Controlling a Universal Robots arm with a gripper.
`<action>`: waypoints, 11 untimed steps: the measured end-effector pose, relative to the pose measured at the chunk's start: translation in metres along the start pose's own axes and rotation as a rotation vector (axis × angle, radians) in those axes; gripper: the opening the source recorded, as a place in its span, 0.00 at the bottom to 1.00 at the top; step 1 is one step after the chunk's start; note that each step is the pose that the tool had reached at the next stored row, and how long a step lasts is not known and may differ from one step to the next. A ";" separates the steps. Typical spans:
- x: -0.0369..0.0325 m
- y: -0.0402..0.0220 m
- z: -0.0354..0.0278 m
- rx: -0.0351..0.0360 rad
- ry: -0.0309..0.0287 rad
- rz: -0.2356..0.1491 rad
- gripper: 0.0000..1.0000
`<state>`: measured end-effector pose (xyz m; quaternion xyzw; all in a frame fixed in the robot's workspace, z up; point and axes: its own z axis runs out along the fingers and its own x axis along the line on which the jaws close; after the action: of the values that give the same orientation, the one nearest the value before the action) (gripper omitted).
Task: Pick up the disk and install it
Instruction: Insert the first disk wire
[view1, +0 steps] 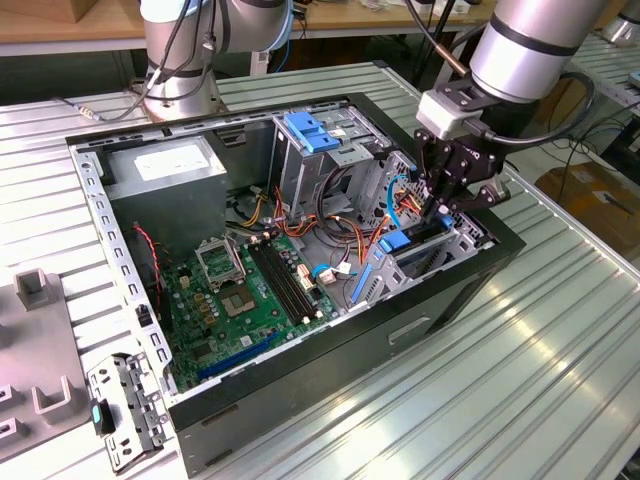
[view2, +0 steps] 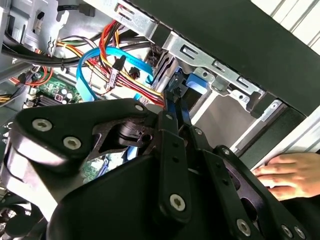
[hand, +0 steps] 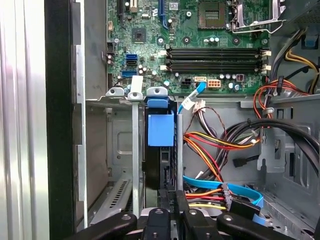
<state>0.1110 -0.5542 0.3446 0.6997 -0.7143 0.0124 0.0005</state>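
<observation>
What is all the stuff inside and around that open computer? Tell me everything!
computer case: one, black, on the ribbed metal table.
motherboard: one, green, on the case floor.
power supply box: one, grey, back corner of the case.
disk: one, blue-railed, standing on edge in the drive bay by the gripper.
blue latch plate: one, on top of the metal cage.
cables: many, red, yellow, orange, blue, black.
person's hand: one, outside the case.
gripper: one, black, over the bay.
</observation>
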 end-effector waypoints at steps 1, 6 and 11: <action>0.0000 0.0000 -0.0015 0.0000 -0.0005 0.002 0.16; 0.0011 -0.0001 -0.0021 -0.0002 -0.0001 0.008 0.16; 0.0013 0.0000 0.0011 -0.0002 -0.0002 0.012 0.16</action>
<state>0.1111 -0.5556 0.3436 0.6955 -0.7184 0.0123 0.0004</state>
